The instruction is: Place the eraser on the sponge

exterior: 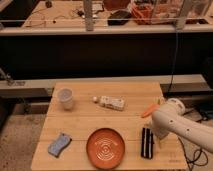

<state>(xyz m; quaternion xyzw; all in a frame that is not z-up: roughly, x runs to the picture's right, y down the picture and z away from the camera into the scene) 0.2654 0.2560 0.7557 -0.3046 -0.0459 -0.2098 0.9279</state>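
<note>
The eraser (146, 142) lies flat on the near right part of the desk (131, 92), its long axis running near to far. It is not on the sponge (59, 144), which lies at the near left, well apart. The orange plate (105, 148) sits between the two.

The gripper (160, 141) hangs at the low end of the white arm (172, 120), just right of the eraser and close above the desk. The arm's bulk hides most of it, so I cannot tell whether it is released or clenched, but it does not touch the eraser.

The eraser therefore lies directly left of the gripper. As I judge it, a grasp would go across the eraser's short width. The carry would then run left, over or around the plate, to the sponge.

Farther off are a small carrot (148, 111), a white patterned bottle (111, 103) and a white cup (65, 98).
</note>
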